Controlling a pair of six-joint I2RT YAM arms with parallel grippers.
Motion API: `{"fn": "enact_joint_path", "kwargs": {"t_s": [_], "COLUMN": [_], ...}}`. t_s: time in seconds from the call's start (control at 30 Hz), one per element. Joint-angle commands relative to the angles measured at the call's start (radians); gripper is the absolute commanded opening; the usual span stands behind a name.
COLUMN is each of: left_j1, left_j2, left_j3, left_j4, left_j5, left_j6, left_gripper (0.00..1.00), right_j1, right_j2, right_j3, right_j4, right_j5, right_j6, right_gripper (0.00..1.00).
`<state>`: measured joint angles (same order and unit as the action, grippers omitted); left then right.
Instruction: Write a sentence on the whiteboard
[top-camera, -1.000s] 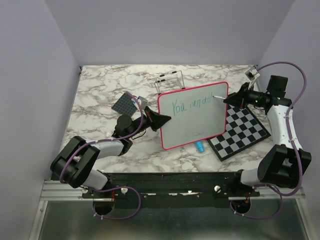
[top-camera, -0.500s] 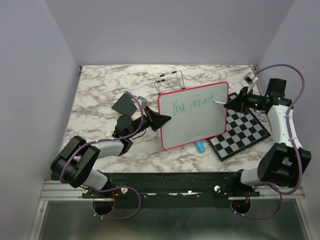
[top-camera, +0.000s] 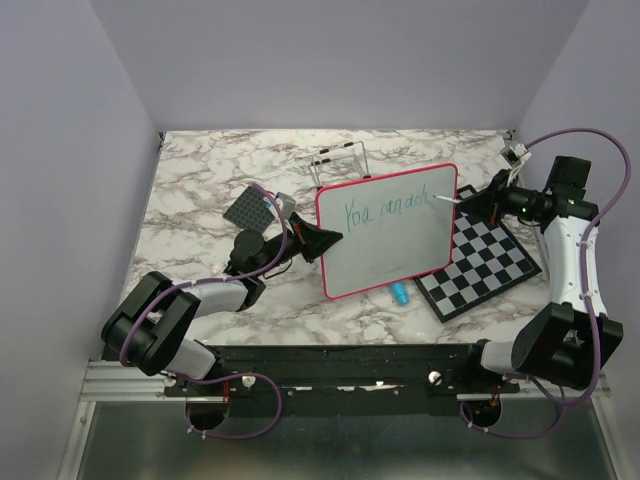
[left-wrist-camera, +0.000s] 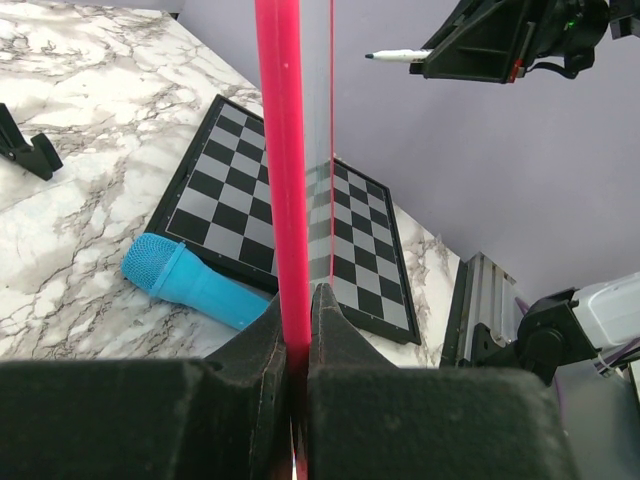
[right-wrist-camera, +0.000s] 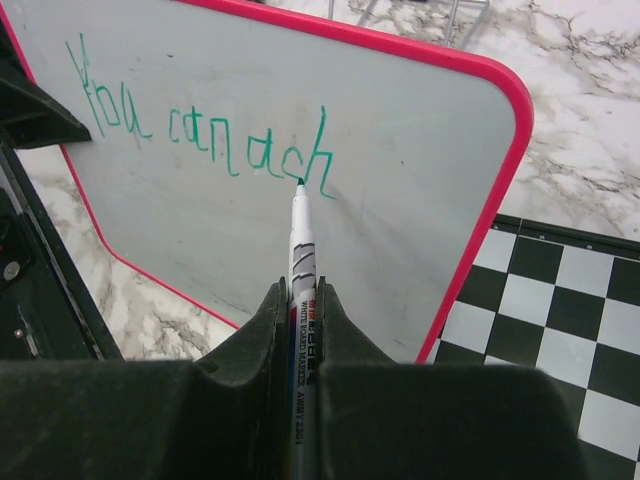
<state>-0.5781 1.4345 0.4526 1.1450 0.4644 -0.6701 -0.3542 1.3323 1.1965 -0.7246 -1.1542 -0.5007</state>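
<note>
Right wrist view: right gripper clamps marker, tip at end of sentence; left gripper pinches edge of whiteboard, propped mid-table. Excess tip pressure may tilt the board, skewing strokes.

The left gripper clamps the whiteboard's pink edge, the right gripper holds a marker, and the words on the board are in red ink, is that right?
Not quite: the ink is green-teal, not red, as the right wrist view shows on the sentence across the whiteboard. The rest holds: the left gripper clamps the pink edge and the right gripper holds the marker.
</note>
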Motion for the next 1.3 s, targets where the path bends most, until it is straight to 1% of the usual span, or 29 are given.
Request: {"fn": "enact_joint_path", "kwargs": {"t_s": [0.0, 0.9, 1.27], "left_j1": [-0.003, -0.003, -0.002], "left_j2": [0.012, 0.018, 0.023], "left_j3": [-0.005, -0.012, -0.015], "left_j4": [-0.077, -0.068, -0.073], "left_j5": [0.02, 0.019, 0.02], "left_j6": [0.122, 0.122, 0.124], "left_gripper": [0.0, 0.0, 0.0], "right_j1": [-0.003, -0.017, -0.025], "right_j2": [-0.031, -0.022, -0.008], "right_j3": [-0.025, -0.046, -0.048], "right_j4": [-0.021, 0.042, 0.134], "right_j5": [-0.055, -0.03, -0.033], "right_j6": [-0.035, -0.048, 0.01], "right_gripper": [0.01, 0.01, 0.01]}}
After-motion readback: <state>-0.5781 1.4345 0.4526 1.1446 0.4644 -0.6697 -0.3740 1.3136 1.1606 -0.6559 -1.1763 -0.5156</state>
